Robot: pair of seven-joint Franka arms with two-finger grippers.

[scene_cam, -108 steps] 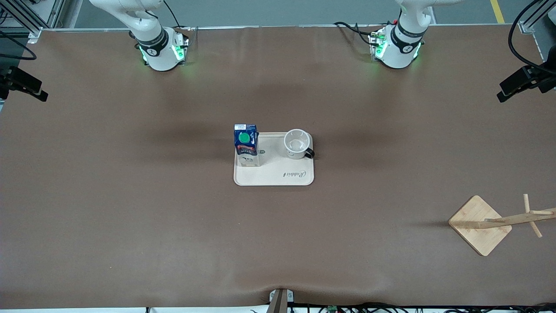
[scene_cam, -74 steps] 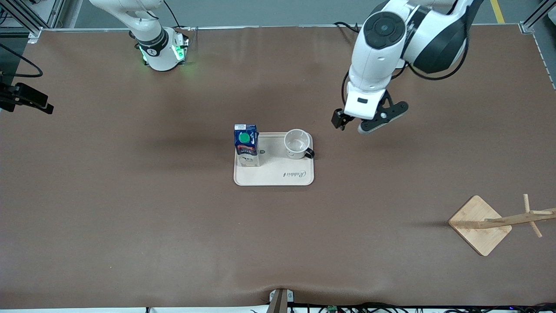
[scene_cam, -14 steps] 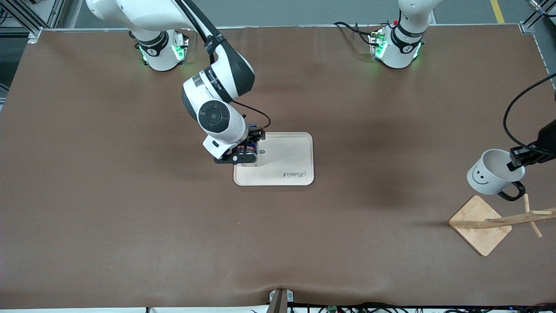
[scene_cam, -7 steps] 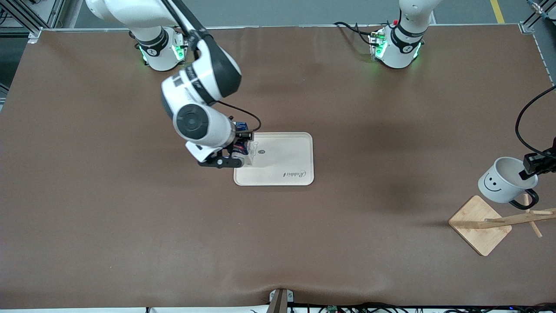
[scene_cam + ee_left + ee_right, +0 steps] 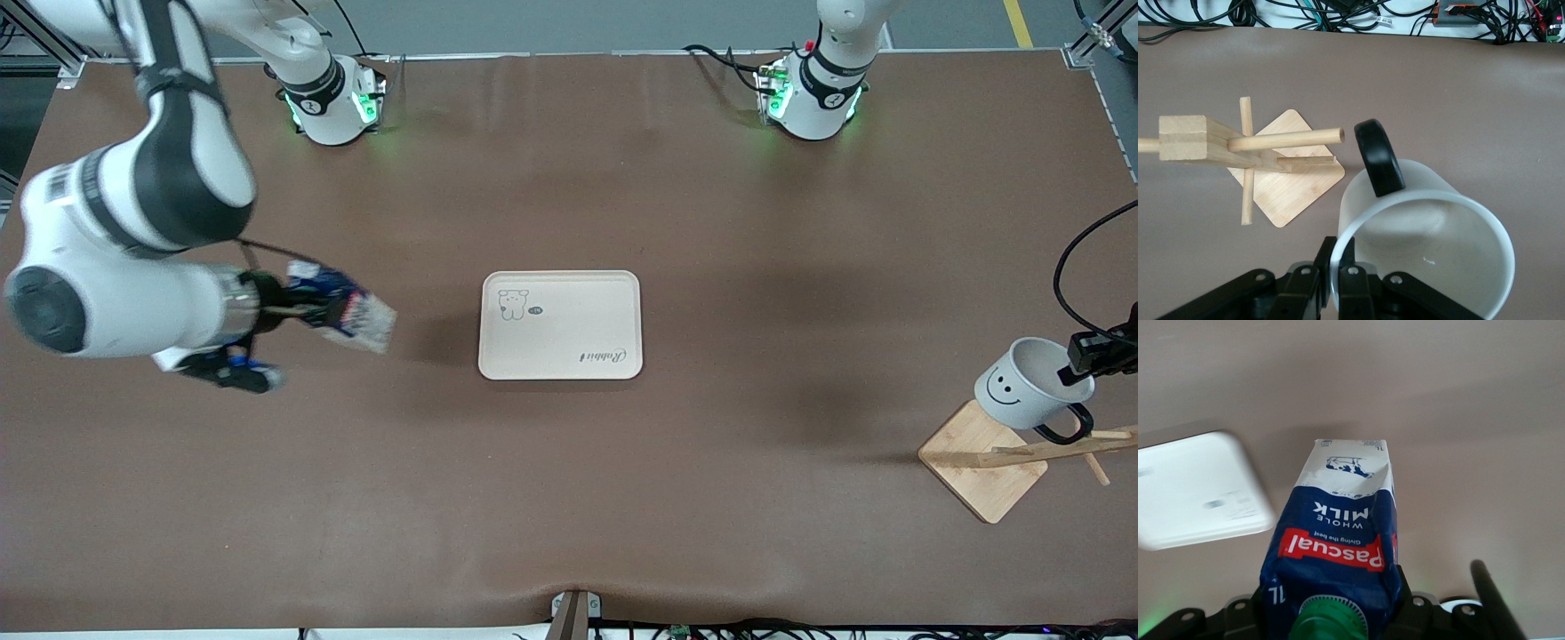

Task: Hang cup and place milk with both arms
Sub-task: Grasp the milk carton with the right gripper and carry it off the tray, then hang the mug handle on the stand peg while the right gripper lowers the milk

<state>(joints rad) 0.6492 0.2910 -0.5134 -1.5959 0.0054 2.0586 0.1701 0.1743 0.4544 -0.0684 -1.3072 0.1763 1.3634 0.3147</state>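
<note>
The white cup (image 5: pixel 1018 396) with a smiley face hangs tilted over the wooden rack (image 5: pixel 982 462). My left gripper (image 5: pixel 1086 356) is shut on its rim. In the left wrist view the fingers (image 5: pixel 1327 263) pinch the cup's wall (image 5: pixel 1425 247), and the black handle (image 5: pixel 1378 157) sits just off the tip of a rack peg (image 5: pixel 1285 140). The blue milk (image 5: pixel 342 307) carton is tilted in the air over bare table toward the right arm's end. My right gripper (image 5: pixel 276 313) is shut on the milk (image 5: pixel 1338 540) just above its green cap (image 5: pixel 1331 623).
A cream tray (image 5: pixel 560 356) with nothing on it lies mid-table and shows as a pale tray (image 5: pixel 1198 490) in the right wrist view. The rack's square base (image 5: pixel 1288 170) rests near the left arm's end of the table. Cables (image 5: pixel 1338 13) run along the table edge.
My right arm has lifted the milk off the tray and swung it toward the right arm's end. My left gripper has carried the cup closer to the rack's peg.
</note>
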